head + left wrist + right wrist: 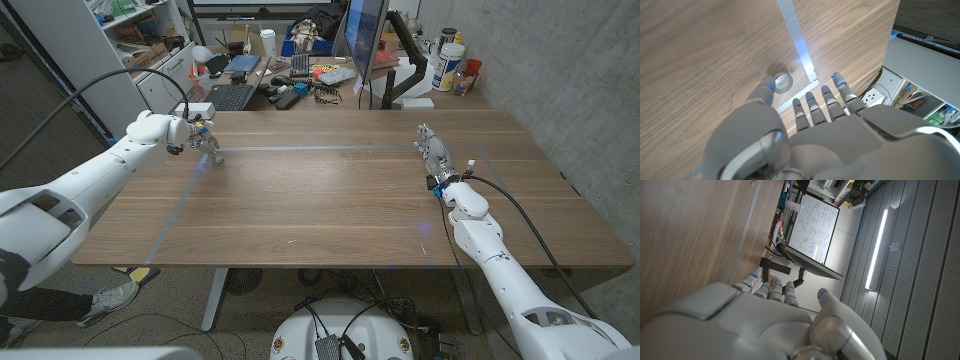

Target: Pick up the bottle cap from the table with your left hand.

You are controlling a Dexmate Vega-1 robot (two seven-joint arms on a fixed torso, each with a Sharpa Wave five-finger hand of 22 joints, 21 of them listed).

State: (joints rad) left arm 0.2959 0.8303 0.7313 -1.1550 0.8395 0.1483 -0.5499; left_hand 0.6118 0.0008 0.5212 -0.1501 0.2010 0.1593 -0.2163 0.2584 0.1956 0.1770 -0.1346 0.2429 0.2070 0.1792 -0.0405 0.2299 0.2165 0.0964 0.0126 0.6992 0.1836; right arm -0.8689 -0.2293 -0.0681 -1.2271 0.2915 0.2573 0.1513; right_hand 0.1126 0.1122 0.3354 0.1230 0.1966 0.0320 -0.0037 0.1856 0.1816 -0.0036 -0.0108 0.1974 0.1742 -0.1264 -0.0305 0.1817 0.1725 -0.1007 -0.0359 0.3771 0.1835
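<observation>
My left hand [805,120] hovers fingers spread by the clear bottle cap [782,82], thumb tip just beside it, near the worktop's [330,200] far-left corner; my right hand is open and empty.

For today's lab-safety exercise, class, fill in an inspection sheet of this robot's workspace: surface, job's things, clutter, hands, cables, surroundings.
Surface: wooden table, pale tape lines across it.
Job's things: bottle cap lying on the table beside the tape corner, not lifted.
Clutter: nothing seen on the table itself.
Hands: left hand over the cap, thumb tip next to it; right hand holds nothing.
Cables: black cable along the right arm.
Surroundings: crowded desk with laptop and monitor behind; shelves at left.
</observation>
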